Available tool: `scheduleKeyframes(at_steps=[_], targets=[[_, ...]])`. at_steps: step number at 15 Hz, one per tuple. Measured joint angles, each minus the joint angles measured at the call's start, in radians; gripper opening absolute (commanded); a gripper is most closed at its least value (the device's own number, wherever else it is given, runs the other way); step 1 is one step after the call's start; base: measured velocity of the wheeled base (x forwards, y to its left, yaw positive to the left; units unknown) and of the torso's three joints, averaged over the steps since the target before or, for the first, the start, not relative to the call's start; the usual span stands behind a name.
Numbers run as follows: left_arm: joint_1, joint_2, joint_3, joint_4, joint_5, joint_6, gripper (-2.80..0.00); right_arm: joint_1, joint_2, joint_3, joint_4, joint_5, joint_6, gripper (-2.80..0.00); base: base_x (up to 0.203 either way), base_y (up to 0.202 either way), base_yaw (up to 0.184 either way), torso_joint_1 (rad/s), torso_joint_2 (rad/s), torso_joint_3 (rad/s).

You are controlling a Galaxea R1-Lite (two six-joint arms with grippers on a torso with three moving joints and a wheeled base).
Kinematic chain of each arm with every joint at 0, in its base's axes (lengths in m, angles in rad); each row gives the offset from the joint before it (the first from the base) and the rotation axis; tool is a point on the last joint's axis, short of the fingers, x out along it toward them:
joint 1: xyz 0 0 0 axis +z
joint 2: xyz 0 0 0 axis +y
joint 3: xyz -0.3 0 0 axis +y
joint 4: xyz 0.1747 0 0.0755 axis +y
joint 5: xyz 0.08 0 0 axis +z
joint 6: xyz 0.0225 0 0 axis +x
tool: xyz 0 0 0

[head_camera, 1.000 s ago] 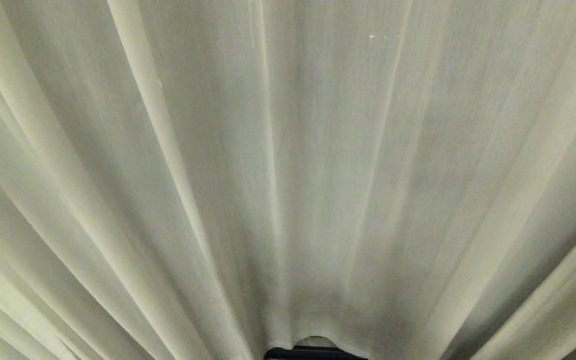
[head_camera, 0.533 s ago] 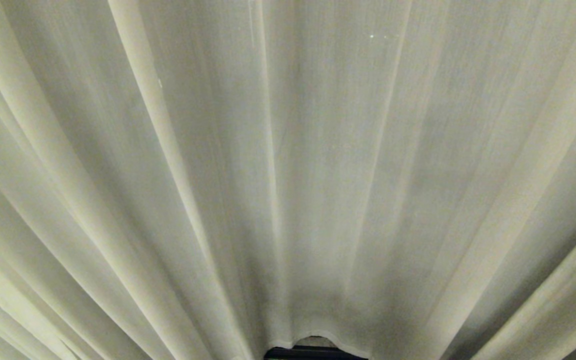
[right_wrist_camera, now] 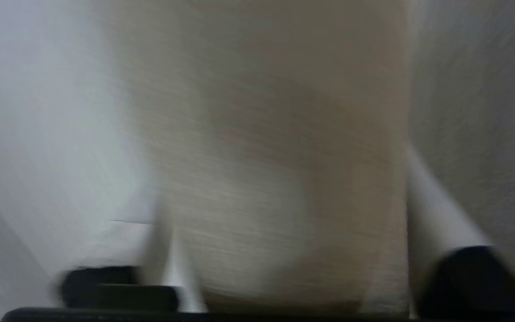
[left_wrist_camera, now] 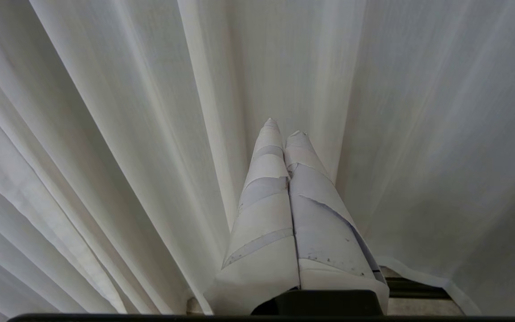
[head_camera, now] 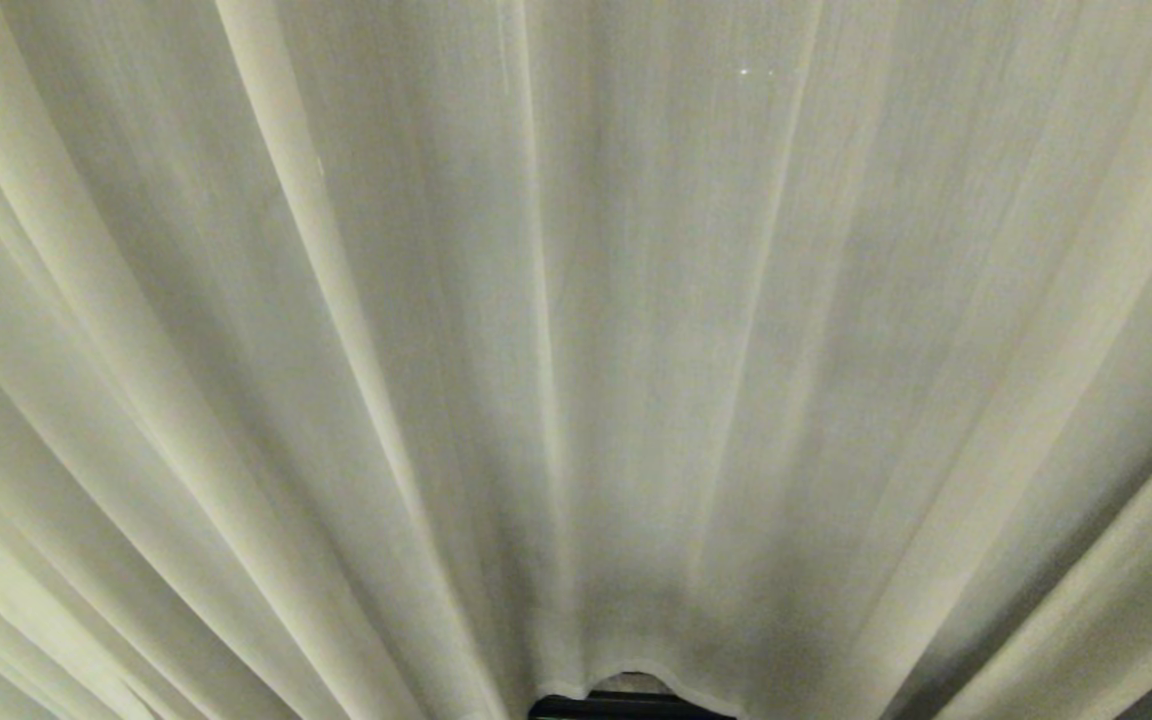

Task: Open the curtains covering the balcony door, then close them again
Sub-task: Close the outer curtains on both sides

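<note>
Up close ahead of me, curtains [head_camera: 576,330] fill the head cam, pleats running floor-to-top, w/ only a dark strip of sill at the hem; neither arm shows there. R wrist cam alone shows R gripper [right_wrist_camera: 293,273] spread wide, a beige fold standing between its fingers, so R is nearer for the pull. L gripper [left_wrist_camera: 284,134] is pressed together, tips just short of the cloth.

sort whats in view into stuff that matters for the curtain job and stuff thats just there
Job: curtains, drawn across the whole view; right gripper, open around a fold; left gripper, shut, in front of the pleats.

Just there: dark strip below the hem.
</note>
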Motion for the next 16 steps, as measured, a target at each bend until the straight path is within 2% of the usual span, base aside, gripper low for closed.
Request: scheduleKeyframes(at_steps=[2, 7, 9, 13, 16], targets=[[0.0, 0.0, 0.0, 0.0, 0.0, -0.001, -2.8, 0.0, 0.02, -0.005, -0.002, 0.017, 0.052, -2.8, 0.0, 0.0, 0.0, 0.0, 0.0, 0.0], [0.0, 0.0, 0.0, 0.0, 0.0, -0.001, -2.8, 0.001, 0.05, -0.009, -0.051, 0.02, 0.068, -2.8, 0.0, 0.0, 0.0, 0.0, 0.0, 0.0], [0.0, 0.0, 0.0, 0.0, 0.0, 0.0, -2.8, 0.012, 0.061, -0.006, -0.075, 0.022, 0.104, -2.8, 0.0, 0.0, 0.0, 0.0, 0.0, 0.0], [0.0, 0.0, 0.0, 0.0, 0.0, -0.001, -2.8, 0.078, 0.057, -0.012, -0.07, 0.049, 0.244, -2.8, 0.0, 0.0, 0.0, 0.0, 0.0, 0.0], [0.0, 0.0, 0.0, 0.0, 0.0, -0.001, -2.8, 0.162, 0.03, 0.011, -0.062, 0.049, 0.291, -2.8, 0.0, 0.0, 0.0, 0.0, 0.0, 0.0]])
